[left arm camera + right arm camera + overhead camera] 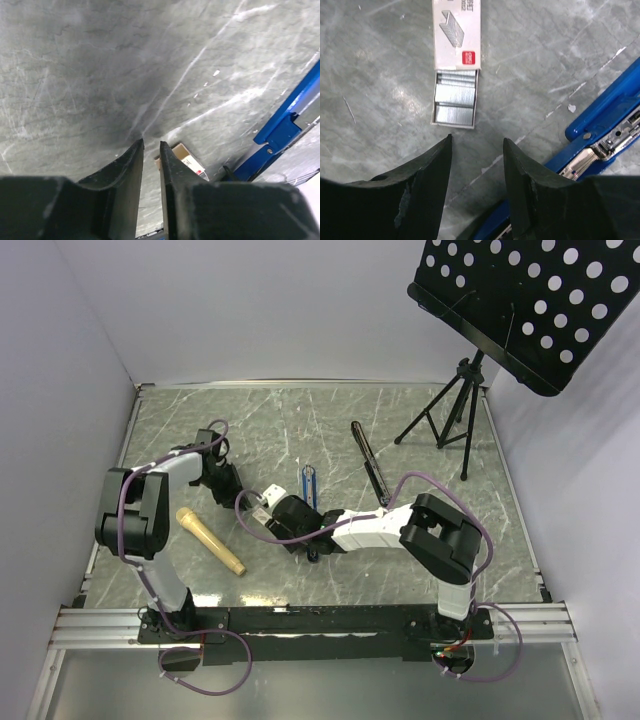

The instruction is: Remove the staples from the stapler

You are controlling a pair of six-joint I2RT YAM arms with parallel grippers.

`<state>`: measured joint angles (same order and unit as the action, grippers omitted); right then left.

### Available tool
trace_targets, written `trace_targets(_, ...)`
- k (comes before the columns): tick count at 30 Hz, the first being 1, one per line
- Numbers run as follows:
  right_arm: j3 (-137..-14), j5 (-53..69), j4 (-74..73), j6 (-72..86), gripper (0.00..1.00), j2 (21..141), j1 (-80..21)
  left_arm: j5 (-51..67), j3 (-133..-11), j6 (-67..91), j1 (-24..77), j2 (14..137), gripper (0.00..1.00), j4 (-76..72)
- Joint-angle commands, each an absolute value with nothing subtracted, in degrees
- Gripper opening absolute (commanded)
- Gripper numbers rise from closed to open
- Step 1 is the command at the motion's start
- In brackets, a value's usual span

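A blue stapler (309, 483) lies opened on the table; its metal magazine and spring show in the right wrist view (612, 137). I cannot tell whether staples are inside it. Silvery staples (454, 100) lie in the slid-out tray of a small tan-and-white box (457, 32). My right gripper (476, 142) is open and empty, just short of the tray, with the blue stapler to its right. My left gripper (151, 146) hovers over the table with a narrow gap and nothing between its fingers. The box (189, 161) and blue stapler (282, 127) lie beyond it.
A black stapler (367, 460) lies opened flat right of centre. A tan stick-like handle (210, 541) lies at the front left. A black music stand (455, 410) stands at the back right. White walls enclose the table.
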<state>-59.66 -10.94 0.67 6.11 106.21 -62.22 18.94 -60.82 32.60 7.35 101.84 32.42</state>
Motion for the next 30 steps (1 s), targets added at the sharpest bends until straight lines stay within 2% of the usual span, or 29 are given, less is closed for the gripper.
trace_targets(1, -59.2, -11.9, -0.4, 4.7, 0.53, 103.2, -62.0, 18.7, -61.6, 32.0, 7.6, 102.4, 0.24, 32.8)
trace_targets(21, -60.8, -10.9, 2.7, 4.0, 0.52, 108.1, -61.2, 25.2, -59.3, 30.8, 8.6, 103.7, 0.15, 31.4)
trace_targets(30, -59.5, -9.9, 6.2, 4.3, 0.52, 109.7, -61.2, 25.0, -58.8, 31.4, 9.8, 103.5, 0.14, 31.7)
